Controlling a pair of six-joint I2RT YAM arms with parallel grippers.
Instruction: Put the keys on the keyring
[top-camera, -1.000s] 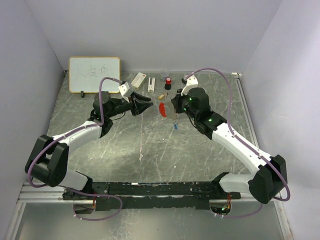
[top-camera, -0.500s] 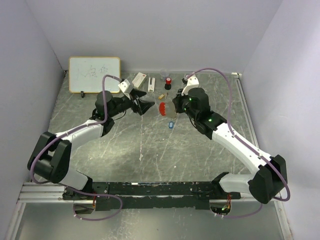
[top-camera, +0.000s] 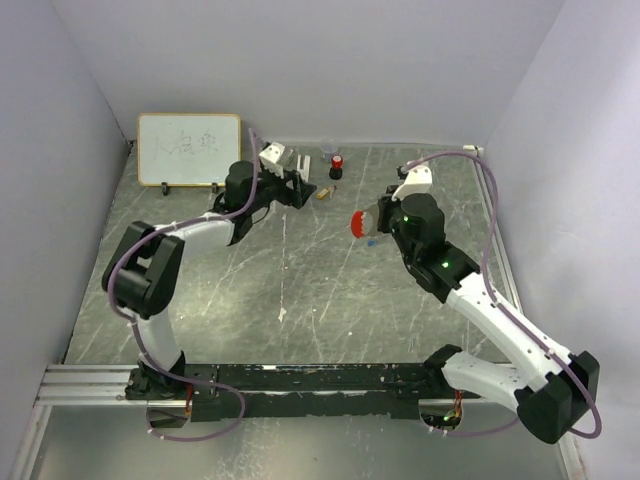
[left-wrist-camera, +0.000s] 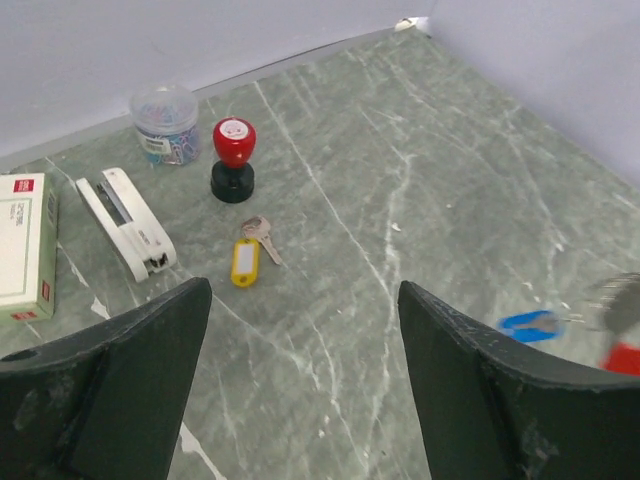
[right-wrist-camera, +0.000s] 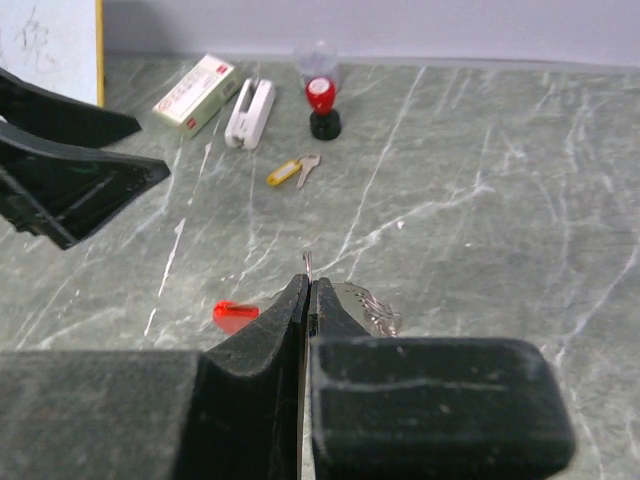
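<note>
— Since a second ago our left gripper (top-camera: 298, 187) has swung from the middle to the back of the table, its fingers spreading on the way. Our right gripper (top-camera: 372, 222) has drawn off to the right and taken the thin silvery beaded-chain keyring (top-camera: 357, 224) with its flat red plastic tag along.

— Where do we have room?

— Across the middle of the grey marbled tabletop (top-camera: 300, 290), between our two arms. The back edge is crowded. A yellow-framed whiteboard (top-camera: 189, 148) leans on the back wall. Right of it sit a white rectangular box (left-wrist-camera: 22, 245), a white stapler (left-wrist-camera: 125, 222), a red-and-black stamp (left-wrist-camera: 232, 160) and a clear jar of paper clips (left-wrist-camera: 163, 120).

— How do we stand on the left?

— The forearm is stretched far back and the elbow folded out to the left. The fingers (left-wrist-camera: 120, 380) are wide apart and hold nothing. The small silvery key with a yellow plastic tag (left-wrist-camera: 247, 258) lies on the table ahead of them, near the stamp.

— And on the right?

— We reach in on a diagonal from the near right corner, jaws pressed together on the keyring's chain. The small blue-headed key (top-camera: 372, 241) sits just below that gripper. We cannot tell whether it hangs from the chain or touches the table.
</note>
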